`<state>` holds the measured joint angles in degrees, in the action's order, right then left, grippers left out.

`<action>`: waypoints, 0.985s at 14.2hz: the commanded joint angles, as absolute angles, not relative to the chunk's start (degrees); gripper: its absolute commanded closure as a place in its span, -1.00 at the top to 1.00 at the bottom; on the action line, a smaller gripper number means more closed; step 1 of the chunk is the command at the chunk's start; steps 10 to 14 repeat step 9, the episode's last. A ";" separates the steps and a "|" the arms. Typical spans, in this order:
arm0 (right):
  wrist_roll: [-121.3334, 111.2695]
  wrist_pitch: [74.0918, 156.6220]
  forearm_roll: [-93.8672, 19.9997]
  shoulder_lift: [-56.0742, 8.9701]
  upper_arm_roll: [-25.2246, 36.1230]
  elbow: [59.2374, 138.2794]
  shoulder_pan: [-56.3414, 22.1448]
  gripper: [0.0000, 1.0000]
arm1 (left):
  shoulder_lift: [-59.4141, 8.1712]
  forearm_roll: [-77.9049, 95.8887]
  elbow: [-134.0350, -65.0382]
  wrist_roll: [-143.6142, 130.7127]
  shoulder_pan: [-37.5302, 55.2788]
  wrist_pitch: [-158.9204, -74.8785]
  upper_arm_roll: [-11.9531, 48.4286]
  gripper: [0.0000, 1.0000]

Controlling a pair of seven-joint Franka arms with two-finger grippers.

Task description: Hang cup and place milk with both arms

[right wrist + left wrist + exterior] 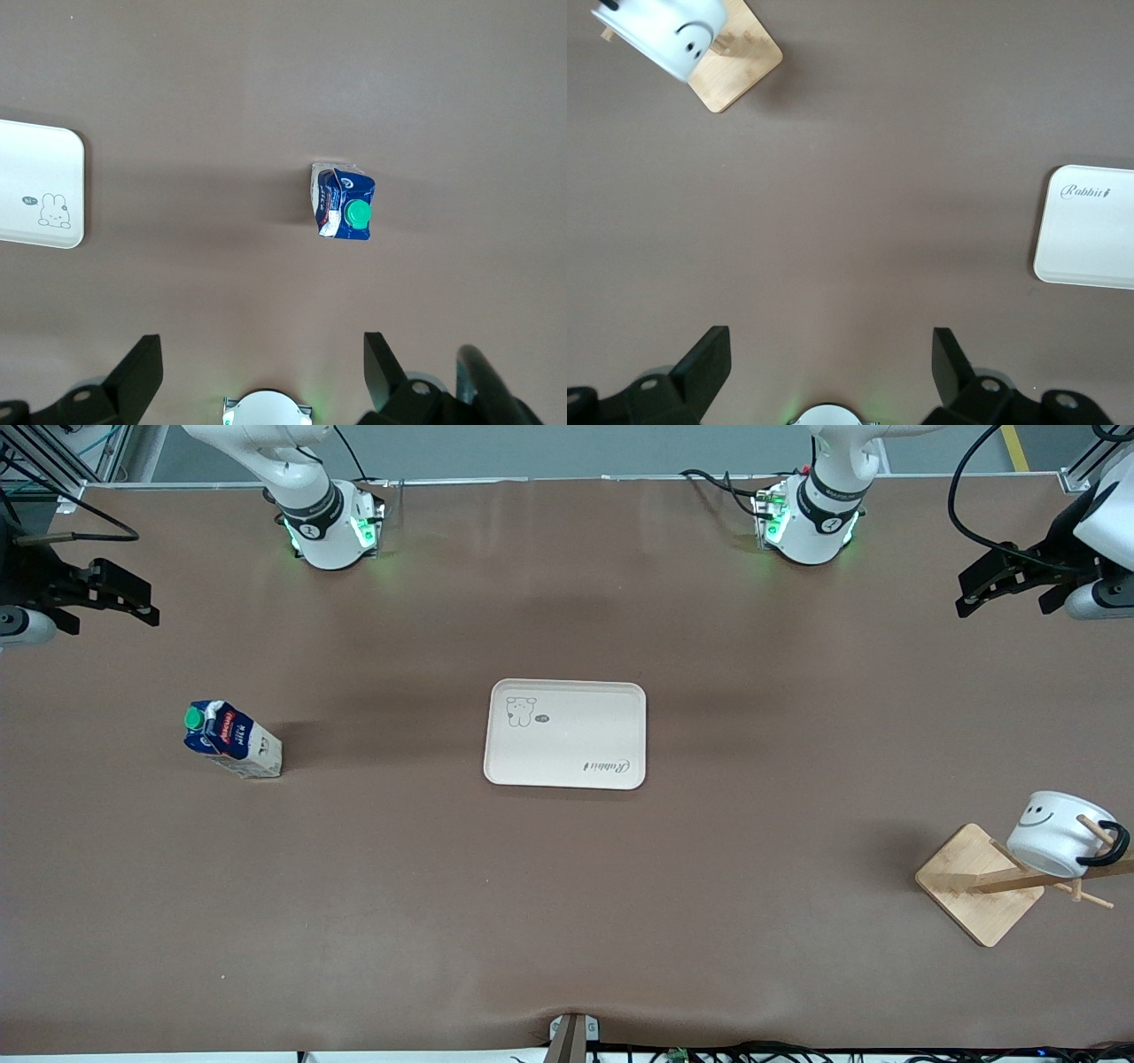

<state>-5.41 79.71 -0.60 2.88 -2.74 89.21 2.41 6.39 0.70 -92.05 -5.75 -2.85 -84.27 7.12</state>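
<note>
The milk (232, 737) stands upright on the table toward the right arm's end, green cap on top; it also shows in the right wrist view (344, 212). The cup (1059, 833), white with a smiley face, hangs tilted by its black handle on a peg of the wooden rack (974, 881) toward the left arm's end; it also shows in the left wrist view (664, 35). My left gripper (963, 596) is open and empty, high over the table's edge, far from the cup (830, 336). My right gripper (146, 602) is open and empty, high over its end of the table (262, 341).
A white tray (565, 733) with a rabbit drawing lies at the table's middle, nothing on it; it shows in both wrist views (1090, 230) (40, 186). The rack's flat base (740, 66) sits near the table's front corner. Brown table surface lies all around.
</note>
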 commanded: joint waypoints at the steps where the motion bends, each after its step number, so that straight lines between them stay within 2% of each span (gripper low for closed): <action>1: -6.42 79.45 -0.35 3.69 -3.16 89.91 3.16 1.00 | 5.36 1.41 -90.36 -5.18 -2.20 -84.73 6.85 1.00; 14: -6.42 79.28 -0.62 3.69 -3.16 90.00 3.25 1.00 | 4.57 1.32 -88.33 -5.27 -2.46 -84.20 6.94 1.00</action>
